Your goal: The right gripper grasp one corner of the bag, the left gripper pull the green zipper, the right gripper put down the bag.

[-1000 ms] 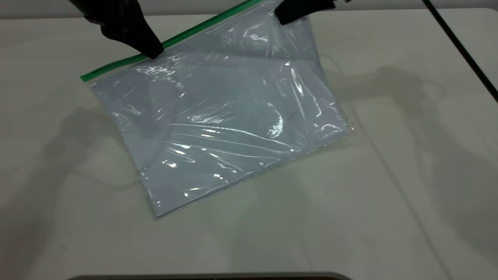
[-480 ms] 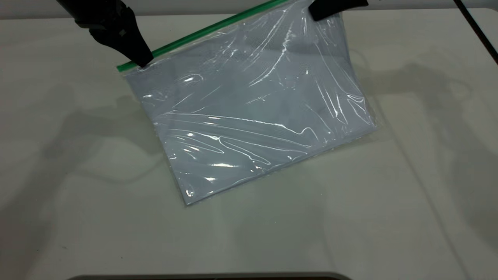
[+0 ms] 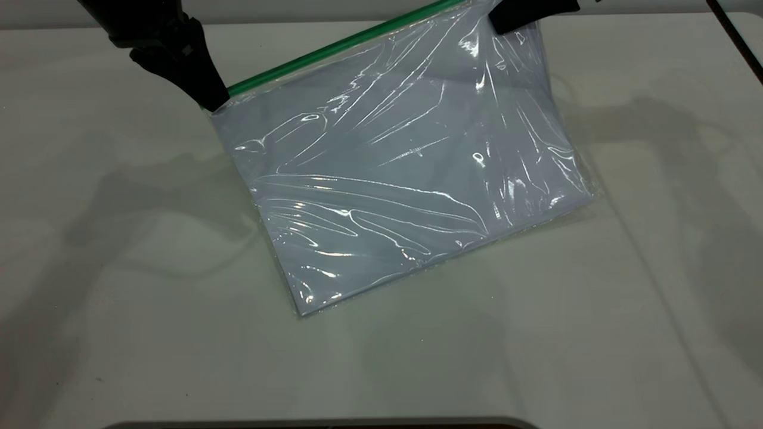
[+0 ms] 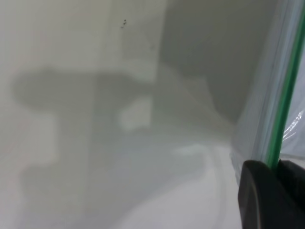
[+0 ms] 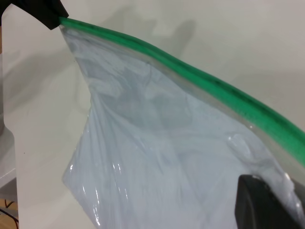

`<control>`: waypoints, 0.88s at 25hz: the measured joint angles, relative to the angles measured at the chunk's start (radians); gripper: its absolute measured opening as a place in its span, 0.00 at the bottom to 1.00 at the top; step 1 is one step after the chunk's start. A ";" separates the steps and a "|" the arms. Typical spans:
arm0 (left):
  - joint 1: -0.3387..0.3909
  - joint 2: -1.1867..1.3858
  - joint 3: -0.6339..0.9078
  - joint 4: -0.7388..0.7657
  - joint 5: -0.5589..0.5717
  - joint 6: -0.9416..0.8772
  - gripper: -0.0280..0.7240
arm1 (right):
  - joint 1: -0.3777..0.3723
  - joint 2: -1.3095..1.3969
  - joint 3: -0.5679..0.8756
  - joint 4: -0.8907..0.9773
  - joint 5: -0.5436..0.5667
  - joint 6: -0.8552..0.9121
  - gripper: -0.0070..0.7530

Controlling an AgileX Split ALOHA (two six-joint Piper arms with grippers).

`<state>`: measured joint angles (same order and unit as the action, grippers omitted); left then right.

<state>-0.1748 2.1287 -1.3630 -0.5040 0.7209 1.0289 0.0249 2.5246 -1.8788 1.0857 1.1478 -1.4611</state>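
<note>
Nearest me, low in the exterior frame, is bare pale table (image 3: 381,369), crossed by soft shadows of the arms. Just above that, a plain clear corner of the bag (image 3: 405,179) rests on the tabletop at lower centre. From there the bag slopes up and away, its wrinkled plastic catching the light over the bluish-white sheets inside, with its right plain corner down near the table at middle right.

Farther back, the zipper (image 3: 340,44) runs as a taut green line from upper left to the top edge at upper centre, lifted off the table.

At its left end, upper left of the frame, the left gripper (image 3: 208,95) is pinched tight on the strip. The left wrist view shows the green strip (image 4: 281,105) passing down between its two black fingers (image 4: 259,195), which are closed onto it.

At the far end, top right, the right gripper (image 3: 506,21) holds the bag's corner (image 3: 477,12) up. Its fingers seem clamped on the plastic there, though most of them are cut off by the frame's top edge. In the right wrist view one black finger (image 5: 267,202) presses the plastic just under the green strip (image 5: 200,83).
</note>
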 joint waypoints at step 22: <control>0.003 -0.217 -0.031 0.192 0.031 -0.391 0.79 | -0.024 -0.149 -0.179 -0.385 -0.028 0.477 0.72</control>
<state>-0.1714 1.9119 -1.3938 -0.3123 0.7524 0.6376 0.0014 2.3760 -2.0582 0.7009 1.1195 -0.9837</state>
